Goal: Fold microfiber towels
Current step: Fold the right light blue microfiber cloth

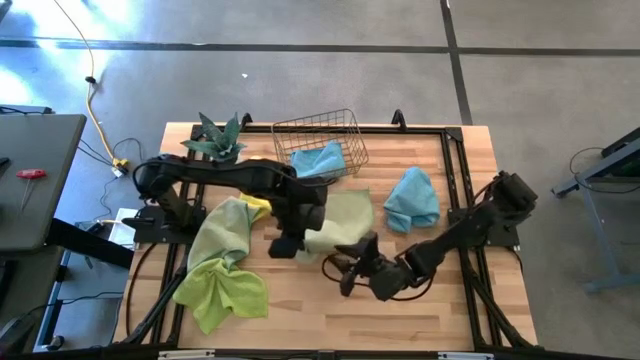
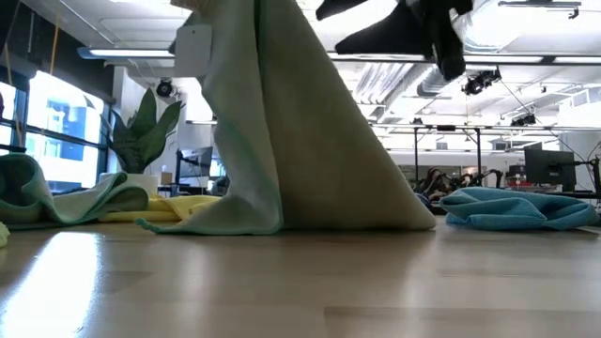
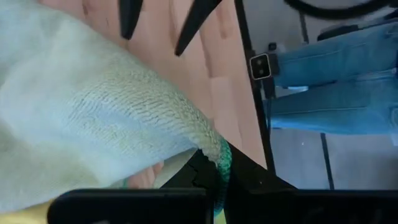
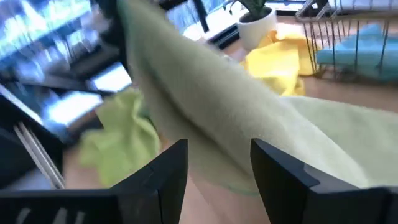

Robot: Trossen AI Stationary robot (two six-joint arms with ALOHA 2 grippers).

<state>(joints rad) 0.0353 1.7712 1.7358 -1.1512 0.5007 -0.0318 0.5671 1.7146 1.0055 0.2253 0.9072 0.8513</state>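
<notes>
My left fingers (image 1: 287, 243) are clamped on an edge of the sage towel (image 1: 342, 218), lifting it so it hangs in a tent w/ its lower hem on the desk (image 1: 420, 310). My right fingers (image 1: 349, 272) are apart, just beside that towel's near edge. Lime towel (image 1: 222, 287) and yellow towel (image 1: 256, 205) lie by my left arm; one blue towel (image 1: 412, 198) lies on the desk's right, another in the basket (image 1: 318, 141).

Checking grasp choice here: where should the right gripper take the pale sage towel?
The left gripper holds the pale sage towel up like a tent. The open right gripper should probably pinch its raised upper edge, approaching high from its own side.
</notes>
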